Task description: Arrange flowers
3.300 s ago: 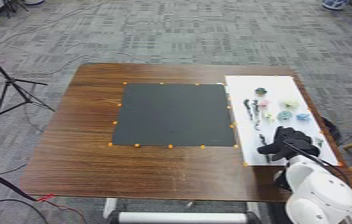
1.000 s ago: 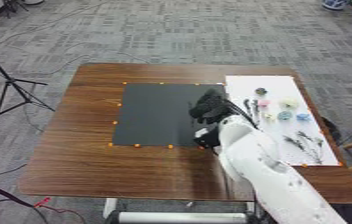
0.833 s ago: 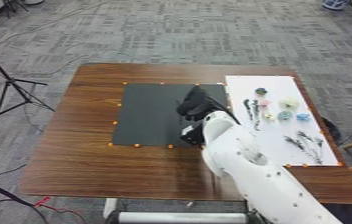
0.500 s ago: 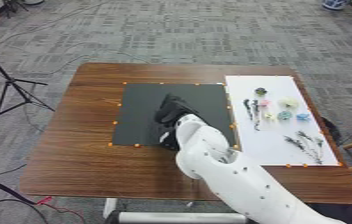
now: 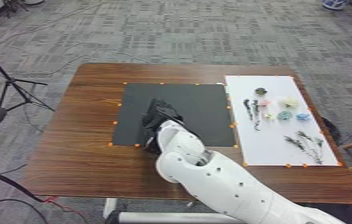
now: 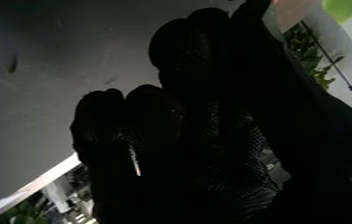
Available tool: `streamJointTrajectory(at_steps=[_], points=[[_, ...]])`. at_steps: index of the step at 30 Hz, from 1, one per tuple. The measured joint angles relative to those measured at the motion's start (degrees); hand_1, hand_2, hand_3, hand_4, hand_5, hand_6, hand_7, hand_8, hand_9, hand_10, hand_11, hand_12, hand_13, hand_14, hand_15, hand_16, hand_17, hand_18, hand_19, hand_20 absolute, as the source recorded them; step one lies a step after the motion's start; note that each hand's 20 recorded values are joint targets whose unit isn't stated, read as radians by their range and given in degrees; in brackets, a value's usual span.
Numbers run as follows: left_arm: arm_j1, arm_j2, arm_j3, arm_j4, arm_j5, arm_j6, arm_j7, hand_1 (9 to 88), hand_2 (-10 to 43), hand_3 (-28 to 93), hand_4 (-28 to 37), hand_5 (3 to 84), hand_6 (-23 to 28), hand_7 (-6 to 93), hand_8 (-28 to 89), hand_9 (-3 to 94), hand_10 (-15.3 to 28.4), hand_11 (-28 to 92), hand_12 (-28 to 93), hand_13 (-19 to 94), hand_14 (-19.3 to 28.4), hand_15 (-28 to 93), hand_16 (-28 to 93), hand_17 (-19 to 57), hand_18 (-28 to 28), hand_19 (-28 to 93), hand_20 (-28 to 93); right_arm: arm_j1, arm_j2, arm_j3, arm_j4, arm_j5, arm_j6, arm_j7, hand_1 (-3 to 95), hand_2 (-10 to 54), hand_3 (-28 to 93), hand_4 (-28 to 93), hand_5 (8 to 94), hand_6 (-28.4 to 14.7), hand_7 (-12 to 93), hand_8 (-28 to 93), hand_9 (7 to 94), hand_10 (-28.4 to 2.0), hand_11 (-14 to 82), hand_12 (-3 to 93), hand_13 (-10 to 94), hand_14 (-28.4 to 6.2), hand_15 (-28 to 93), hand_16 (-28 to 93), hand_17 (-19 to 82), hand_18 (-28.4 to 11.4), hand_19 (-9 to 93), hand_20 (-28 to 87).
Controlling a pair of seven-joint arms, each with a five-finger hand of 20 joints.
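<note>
Flowers (image 5: pixel 285 115) in pink, cream and blue tones lie on the white sheet (image 5: pixel 266 145), at the right side of the bench (image 5: pixel 75 160). Dark sprigs (image 5: pixel 307 145) lie nearer on the same sheet. The right hand (image 5: pixel 159 117) is over the dark sheet (image 5: pixel 206 107), towards its left side. It is fairly closed, but I cannot tell if it has hold of a stem; green leaves (image 6: pixel 301 45) show beside it in the wrist view, maybe of a sprig. If it carries one, I judge the step is placing it. Then it is good to turn the stem first, lower gently until it lies flat, release slowly, and lift straight up, because the glove can easily drag thin leaves out of line.
</note>
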Motion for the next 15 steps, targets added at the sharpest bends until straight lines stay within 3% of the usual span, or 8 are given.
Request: streamJointTrajectory(at_steps=[15], points=[[-1.8,0.7,1.5,0.55,0.16,0.06,0.15,21.1,17.5,66,-28.3,34.7,7.7,4.3,-6,27.9,12.0,7,10,19,11.0,15,-4,-3.7,10.3,19,10,0.6,-0.9,-4.0,1.7,-3.3,-1.6,-0.2,54.5,-9.5,72,-28,81.4,-1.1,33,19,88.4,-9.6,22.9,52.3,74,-12.3,70,38,42,-28.4,93,37]])
